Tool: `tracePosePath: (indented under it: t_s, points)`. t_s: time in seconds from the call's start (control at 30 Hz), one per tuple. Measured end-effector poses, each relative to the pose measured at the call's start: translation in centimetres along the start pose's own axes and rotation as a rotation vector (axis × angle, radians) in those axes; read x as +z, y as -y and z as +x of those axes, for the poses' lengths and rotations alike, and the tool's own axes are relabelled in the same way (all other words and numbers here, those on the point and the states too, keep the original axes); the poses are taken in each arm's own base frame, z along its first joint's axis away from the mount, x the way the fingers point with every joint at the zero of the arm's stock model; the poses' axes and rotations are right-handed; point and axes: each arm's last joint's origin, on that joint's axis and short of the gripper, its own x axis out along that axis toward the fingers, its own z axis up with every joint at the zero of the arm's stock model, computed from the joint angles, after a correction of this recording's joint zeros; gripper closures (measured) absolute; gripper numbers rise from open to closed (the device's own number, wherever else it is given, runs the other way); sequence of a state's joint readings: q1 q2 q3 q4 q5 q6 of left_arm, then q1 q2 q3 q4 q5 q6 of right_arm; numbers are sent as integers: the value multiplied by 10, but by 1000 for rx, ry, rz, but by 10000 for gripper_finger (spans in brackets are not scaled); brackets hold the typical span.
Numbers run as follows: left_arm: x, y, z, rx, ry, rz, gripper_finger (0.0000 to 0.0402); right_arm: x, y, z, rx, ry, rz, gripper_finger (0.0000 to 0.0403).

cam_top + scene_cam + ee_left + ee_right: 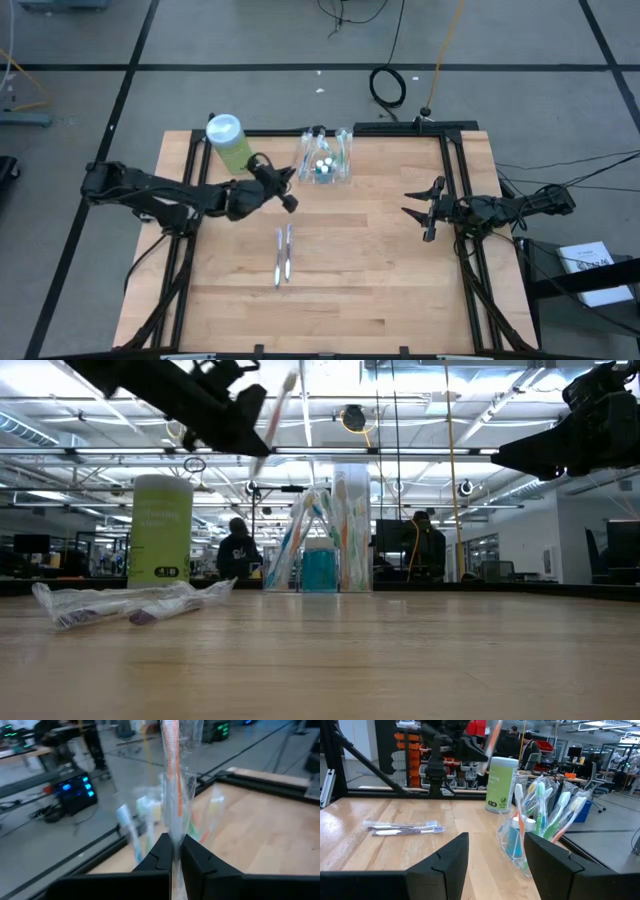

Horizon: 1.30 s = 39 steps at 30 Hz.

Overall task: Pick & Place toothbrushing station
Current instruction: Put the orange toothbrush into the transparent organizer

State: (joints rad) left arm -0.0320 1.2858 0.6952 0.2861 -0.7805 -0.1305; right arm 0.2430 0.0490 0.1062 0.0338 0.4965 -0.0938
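The toothbrushing station (326, 160), a small clear holder with several toothbrushes standing in it, stands on its base at the table's far middle; it also shows in the right wrist view (540, 820). Just left of it and above the table, my left gripper (288, 188) is shut on a clear-wrapped toothbrush (172, 780) with an orange stripe. Two more wrapped toothbrushes (283, 255) lie flat at the table's middle. My right gripper (420, 210) hangs open at the right side with nothing between its fingers. My left gripper pinches the wrapped toothbrush near its lower end (173, 845) between its two fingers. The fingers come about level from the table's left and lie across the brush. The brush is lifted clear of the table and stands steeply, tilted, most of its length (278, 410) rising above the fingers.
A light-green bottle (228, 140) with a white cap stands at the far left, close behind my left arm. A black frame (400, 130) borders the table's far and side edges. Bare wood lies toward the near edge.
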Motion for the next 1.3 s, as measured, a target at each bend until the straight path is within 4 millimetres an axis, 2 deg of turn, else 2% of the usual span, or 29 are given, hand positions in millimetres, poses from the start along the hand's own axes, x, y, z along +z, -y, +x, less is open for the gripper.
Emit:
tracePosePath:
  t_s: [0.13, 0.37, 0.53, 0.67, 0.9, 1.3]
  points:
    - [-4, -4, 23, -27, 20, 30, 394, 0, 0, 0, 0, 0, 0, 220]
    - [-18, -21, 64, -89, 18, -15, 396, 0, 0, 0, 0, 0, 0, 220]
    - [-35, -32, 78, -97, 40, -70, 396, 0, 0, 0, 0, 0, 0, 220]
    - [-52, -45, 78, -89, 46, -104, 396, 0, 0, 0, 1, 0, 0, 220]
    - [-74, -71, 62, -133, 159, -228, 396, 0, 0, 0, 0, 0, 0, 220]
    - [-74, -69, 61, -148, 172, -248, 396, 0, 0, 0, 0, 0, 0, 220]
